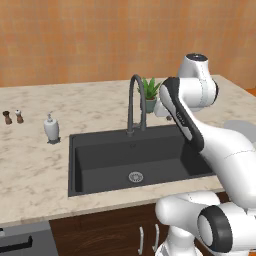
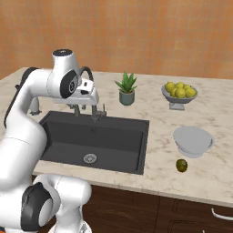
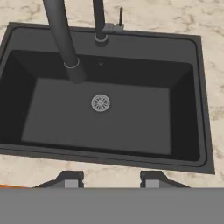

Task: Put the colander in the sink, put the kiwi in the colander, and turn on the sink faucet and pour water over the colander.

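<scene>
The white colander (image 2: pixel 193 140) sits empty on the counter to the right of the sink (image 2: pixel 113 141). The small kiwi (image 2: pixel 182 165) lies on the counter just in front of it. My gripper (image 2: pixel 96 114) hangs above the front edge of the dark sink (image 3: pixel 131 118), in front of the gooseneck faucet (image 1: pixel 134 100), far to the left of colander and kiwi. In the hand view the gripper (image 3: pixel 111 179) is open, its fingertips (image 3: pixel 72 179) apart with nothing between them. The faucet (image 3: pixel 65 43) arches over the empty basin, and no water runs.
A potted plant (image 2: pixel 126 90) stands behind the sink's right corner. A grey footed bowl of yellow fruit (image 2: pixel 179 93) is at the back right. A white soap dispenser (image 1: pixel 51 128) and two small shakers (image 1: pixel 13 117) stand to the sink's left.
</scene>
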